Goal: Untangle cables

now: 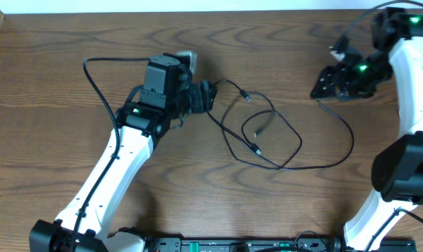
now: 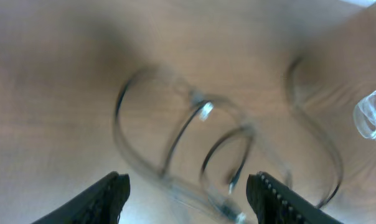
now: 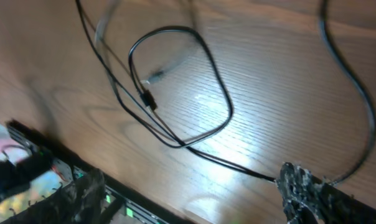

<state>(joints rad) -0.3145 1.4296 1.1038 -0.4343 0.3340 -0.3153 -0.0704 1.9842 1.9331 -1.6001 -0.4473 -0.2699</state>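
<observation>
1. Left gripper stood with its jaws apart. Nothing lay between its fingers in the left wrist view.
2. Seen from overhead, the left gripper sat at the left edge of the cable tangle, near the middle of the worktop. One thin black strand ran out from beside it to a small plug.
3. Right gripper stood with its jaws wide apart. No cable lay between them.
4. The right gripper was positioned toward the far right corner of the worktop, apart from the main loops.
5. The cables lay flat on the worktop between the two grippers, nearer the left one. They were black, and their loops overlapped and crossed one another.
6. A rounded loop enclosed two cable ends. One ended in a dark connector; the other, paler end beside it was blurred.
7. A long outer strand started just below the right gripper, curved out to the right, and swept back to join the loops at their near side.
8. In the right wrist view this outer strand passed just beside the right-hand finger. Whether strand and finger touched could not be told.
9. The left wrist view was blurred. It showed looped strands and a few plug ends ahead of the parted fingers.
</observation>
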